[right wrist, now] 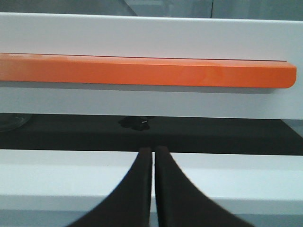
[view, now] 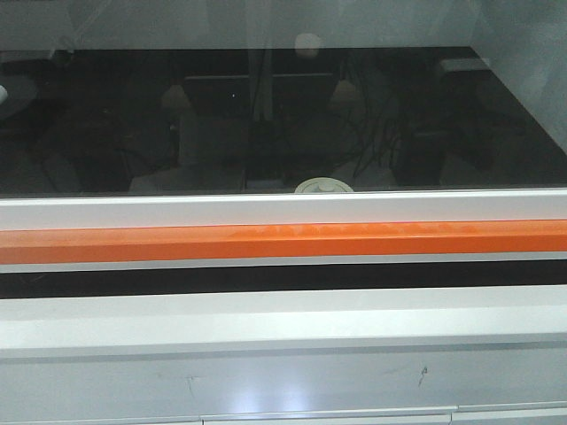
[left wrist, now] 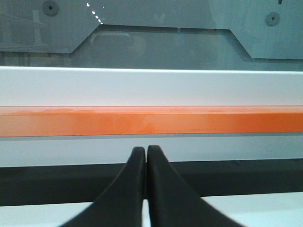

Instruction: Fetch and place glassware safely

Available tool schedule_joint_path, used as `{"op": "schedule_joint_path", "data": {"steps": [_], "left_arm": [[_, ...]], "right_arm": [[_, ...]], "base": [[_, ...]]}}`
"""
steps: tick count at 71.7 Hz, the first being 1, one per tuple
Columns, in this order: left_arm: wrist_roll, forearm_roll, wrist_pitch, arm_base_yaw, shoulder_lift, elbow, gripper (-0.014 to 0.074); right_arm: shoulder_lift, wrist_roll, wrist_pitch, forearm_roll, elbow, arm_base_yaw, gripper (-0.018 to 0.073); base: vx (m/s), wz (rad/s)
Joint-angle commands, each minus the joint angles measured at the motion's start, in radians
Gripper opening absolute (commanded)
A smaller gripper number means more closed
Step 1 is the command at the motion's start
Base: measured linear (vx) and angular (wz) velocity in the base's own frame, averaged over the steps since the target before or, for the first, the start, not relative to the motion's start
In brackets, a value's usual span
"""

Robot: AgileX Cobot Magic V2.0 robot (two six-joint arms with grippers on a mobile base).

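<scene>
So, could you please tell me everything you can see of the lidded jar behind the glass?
Only the top of the jar shows, in the front view: a round off-white lid with a raised central knob, level, near the middle. It appears to sit behind the dark glass panel; the white frame rail hides its body, so material and support cannot be told. Nothing visibly touches it.

jar (view: 323, 186) behind sash rail (view: 283, 210) | handle bar (view: 283, 242) below rail | ledge (view: 283, 319) lowest
</scene>
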Motion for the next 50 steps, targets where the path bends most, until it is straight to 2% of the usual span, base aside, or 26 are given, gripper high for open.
{"op": "schedule_joint_path", "data": {"steps": [1, 8, 13, 22, 34, 41, 50], "left_arm": [[0.001, -0.01, -0.097, -0.003, -0.01, 0.03, -0.0007], [-0.008, -0.019, -0.203, -0.003, -0.01, 0.021, -0.0007], [-0.035, -0.044, -0.22, -0.003, -0.008, -0.02, -0.0007], [-0.033, -0.045, -0.091, -0.003, 0.041, -0.151, -0.0007], [-0.01, -0.034, 0.107, -0.003, 0.22, -0.344, -0.0007], [0.0, -0.038, 0.161, -0.003, 0.305, -0.413, -0.0007], [-0.007, -0.045, 0.157, -0.003, 0.371, -0.434, -0.0007]], "right_arm": [[-0.006, -0.009, -0.073, -0.002, 0.018, -0.001, -0.0008], [-0.006, 0.01, -0.112, 0.021, 0.013, -0.001, -0.0008], [-0.006, 0.022, -0.103, 0.057, -0.017, 0.0, -0.0008], [-0.005, 0.022, -0.062, 0.057, -0.137, 0.0, -0.0008], [0.08, 0.007, 0.0, 0.057, -0.333, 0.0, -0.0008], [0.165, -0.039, 0.026, 0.057, -0.402, 0.0, -0.0008], [0.266, -0.057, 0.041, 0.063, -0.435, 0.0, -0.0008]], "base": [[0.0, 0.0], [0.0, 0.0], [0.0, 0.0], [0.0, 0.0], [0.0, 0.0], [0.0, 0.0], [0.0, 0.0]]}}
